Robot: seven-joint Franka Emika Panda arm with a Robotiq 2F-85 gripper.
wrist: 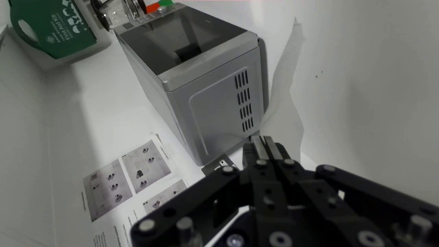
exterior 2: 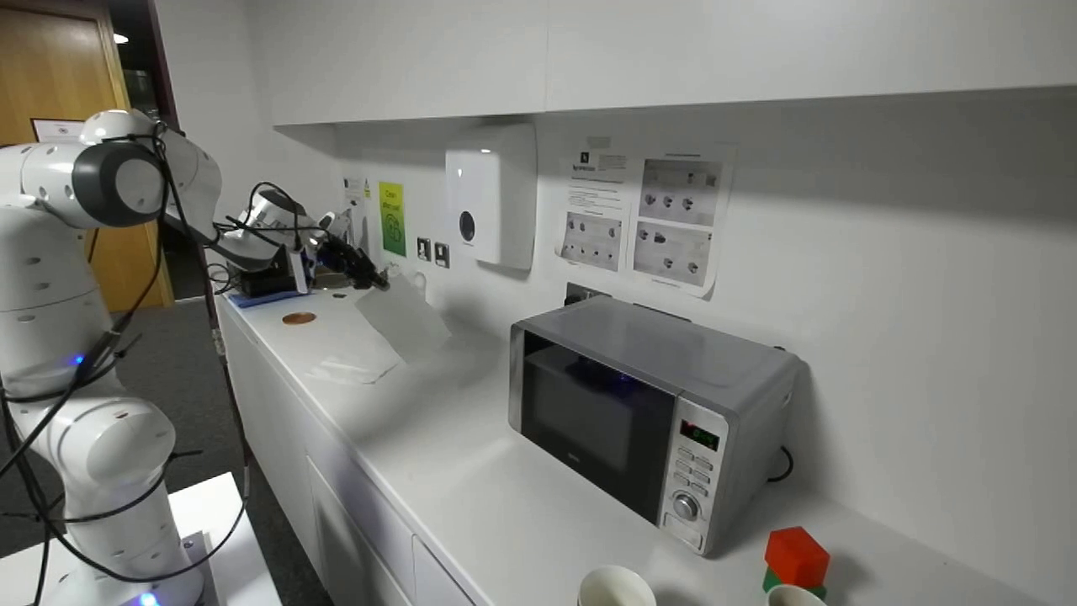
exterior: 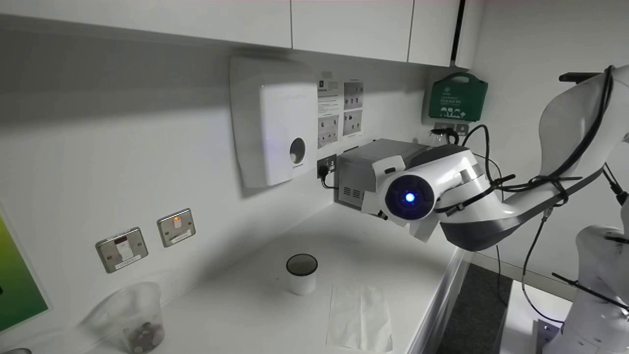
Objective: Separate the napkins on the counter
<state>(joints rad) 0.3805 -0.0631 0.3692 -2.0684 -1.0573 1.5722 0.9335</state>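
My gripper is shut on a white napkin; the fingertips show in an exterior view (exterior 2: 384,281) and in the wrist view (wrist: 264,140). The held napkin hangs from the fingertips above the counter, in an exterior view (exterior 2: 405,318) and in the wrist view (wrist: 286,113). A part of it shows below the wrist in an exterior view (exterior: 425,228), where the arm hides the gripper. Another white napkin lies flat and creased on the white counter, apart from the held one, in both exterior views (exterior: 359,319) (exterior 2: 358,364).
A dark-rimmed white cup (exterior: 301,284) stands beside the lying napkin. A clear container (exterior: 142,319) stands near the wall. The grey microwave (exterior 2: 606,421) is against the wall under the wall cupboards (exterior: 354,27). A pale cup (exterior 2: 617,587) and a red block (exterior 2: 796,557) stand beyond it.
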